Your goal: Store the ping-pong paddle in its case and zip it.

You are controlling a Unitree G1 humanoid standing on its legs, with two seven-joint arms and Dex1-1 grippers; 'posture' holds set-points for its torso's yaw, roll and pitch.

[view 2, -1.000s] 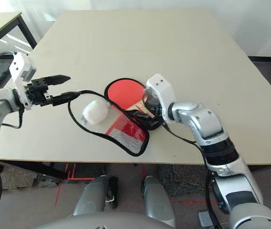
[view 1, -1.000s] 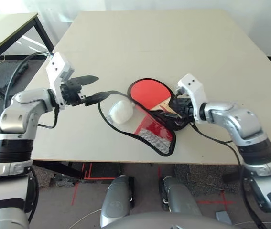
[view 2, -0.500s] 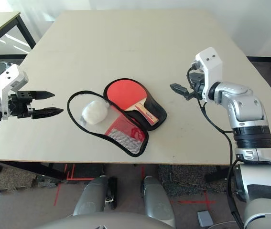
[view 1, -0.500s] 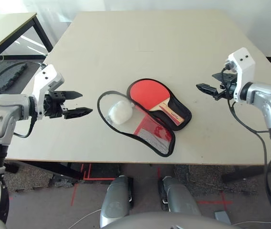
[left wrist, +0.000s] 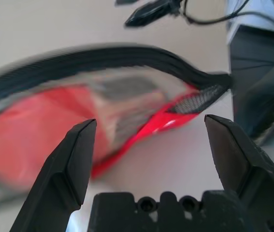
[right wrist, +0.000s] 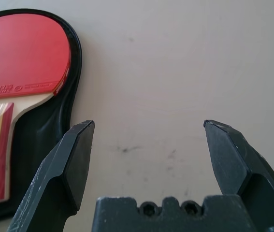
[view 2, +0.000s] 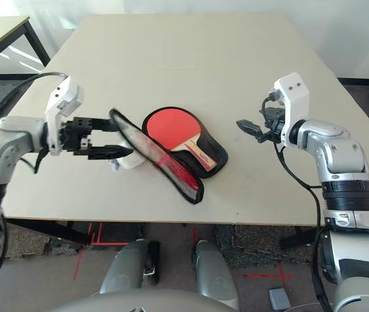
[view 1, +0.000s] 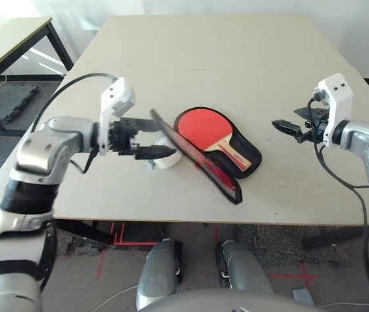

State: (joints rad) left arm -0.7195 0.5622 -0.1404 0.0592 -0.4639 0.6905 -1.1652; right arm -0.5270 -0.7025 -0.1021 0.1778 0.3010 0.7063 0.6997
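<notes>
Your ping-pong paddle (view 1: 209, 127) lies face up in the black lower half of the case (view 1: 246, 156), near the middle of the table (view 1: 236, 58). It has a round red rubber face and a light-wood handle with red and dark stripes, the handle pointing toward the case's narrow end. The case's red flap (view 1: 197, 158), with black mesh and a black zipper rim, stands raised on edge just left of the paddle. One white soft pouch (view 2: 127, 159) sits beside that flap, partly hidden by it.

Count: one paddle, one case, one pouch, two grippers.

Your left gripper (view 1: 161, 138) is at the raised flap, fingers spread wide, the flap just beyond their tips. Your right gripper (view 1: 284, 126) hovers well right of the paddle, fingers wide, holding nothing.
</notes>
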